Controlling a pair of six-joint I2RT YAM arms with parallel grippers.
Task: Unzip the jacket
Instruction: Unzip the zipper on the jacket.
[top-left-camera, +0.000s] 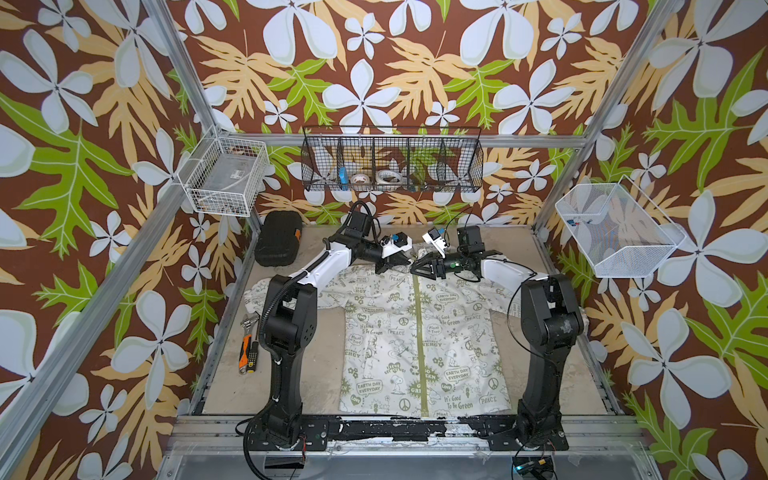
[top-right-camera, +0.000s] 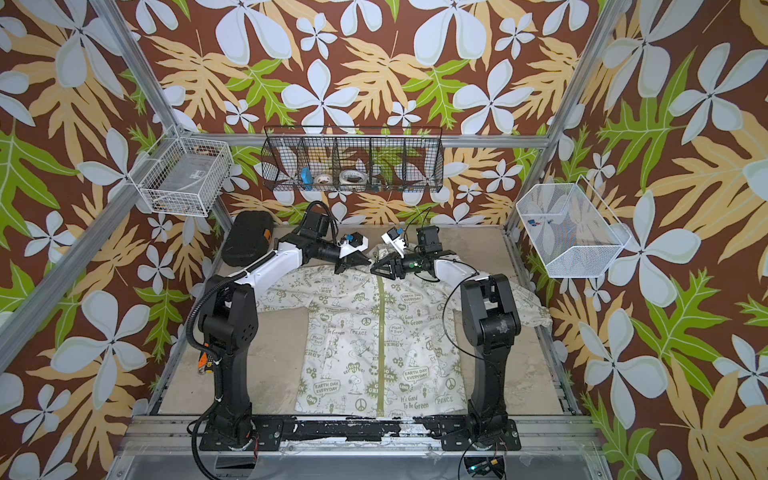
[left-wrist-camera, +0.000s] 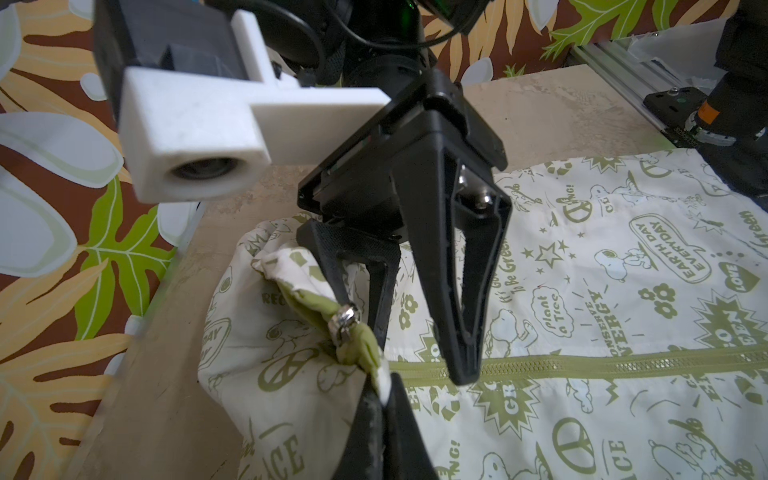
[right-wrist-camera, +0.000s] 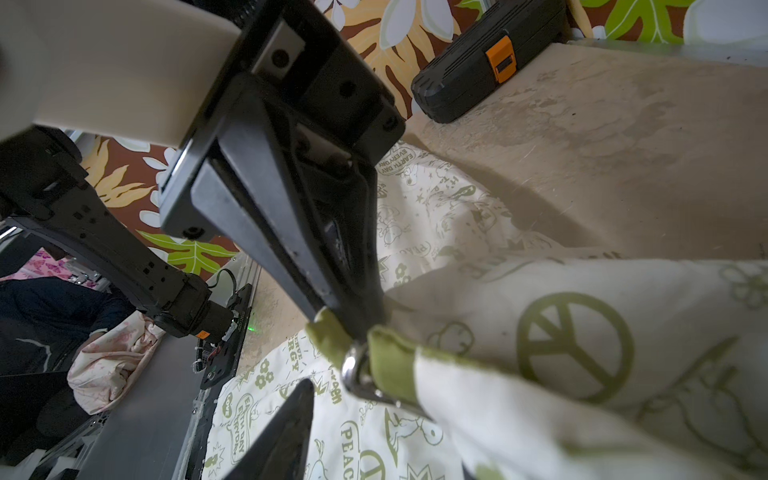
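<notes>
Lying flat and face-up on the mottled beige tabletop, the jacket is thin cream cloth crowded with olive cartoons and slogans, its olive zipper closed down the front. At the collar the left gripper pinches the bunched green trim just beside the shiny metal slider, which is raised into a soft peak. The right gripper, 2 black tapered fingers parted halfway, holds nothing. Brown floral wallpaper lines the aluminium-framed booth.
</notes>
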